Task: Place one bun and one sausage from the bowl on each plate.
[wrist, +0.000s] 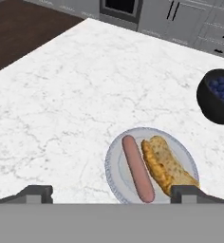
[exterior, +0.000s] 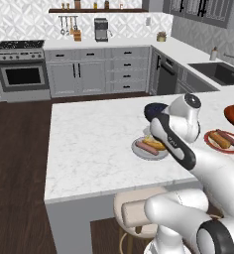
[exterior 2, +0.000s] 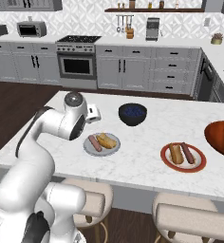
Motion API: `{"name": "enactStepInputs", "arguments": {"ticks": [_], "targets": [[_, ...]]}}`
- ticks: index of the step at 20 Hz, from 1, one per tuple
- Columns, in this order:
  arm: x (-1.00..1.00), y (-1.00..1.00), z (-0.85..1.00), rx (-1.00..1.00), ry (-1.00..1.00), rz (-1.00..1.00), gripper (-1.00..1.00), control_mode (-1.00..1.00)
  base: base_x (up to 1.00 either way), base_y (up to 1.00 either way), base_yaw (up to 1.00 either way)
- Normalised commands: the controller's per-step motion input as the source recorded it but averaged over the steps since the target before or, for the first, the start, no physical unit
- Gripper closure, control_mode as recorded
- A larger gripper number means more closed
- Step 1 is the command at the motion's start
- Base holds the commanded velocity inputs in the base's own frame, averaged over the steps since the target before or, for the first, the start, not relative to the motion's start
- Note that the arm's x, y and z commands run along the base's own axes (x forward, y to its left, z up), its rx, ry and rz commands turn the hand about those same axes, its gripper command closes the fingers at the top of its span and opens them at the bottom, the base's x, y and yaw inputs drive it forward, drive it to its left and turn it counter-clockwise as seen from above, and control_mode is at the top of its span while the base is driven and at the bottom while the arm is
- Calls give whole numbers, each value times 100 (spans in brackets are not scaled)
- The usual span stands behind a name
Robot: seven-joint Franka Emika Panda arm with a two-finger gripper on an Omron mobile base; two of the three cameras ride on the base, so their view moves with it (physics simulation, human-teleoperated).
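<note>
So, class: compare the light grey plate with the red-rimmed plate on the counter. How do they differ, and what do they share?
The grey plate is light grey with a patterned rim; the red-rimmed plate has a red rim and cream centre. The grey plate sits toward the left in the right base view, just in front of the dark blue bowl; the red-rimmed plate lies further right, beside the reddish-brown bowl. Both are round, flat, and hold one bun and one sausage.

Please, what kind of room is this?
A home kitchen, rendered: a stove with oven stands among grey cabinets, a sink sits in the counter, and food on plates lies on a marble island.
</note>
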Motion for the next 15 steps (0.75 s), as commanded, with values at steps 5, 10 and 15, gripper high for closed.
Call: {"name": "enactStepInputs", "arguments": {"ticks": [5,10,15], "targets": [[-46,0,100,13,8,-5,-100,-100,0,0,0],[-18,4,92,4,8,-2,-100,-100,0,0,0],[-27,22,12,-4,0,-1,-100,-100,0,0,0]]}}
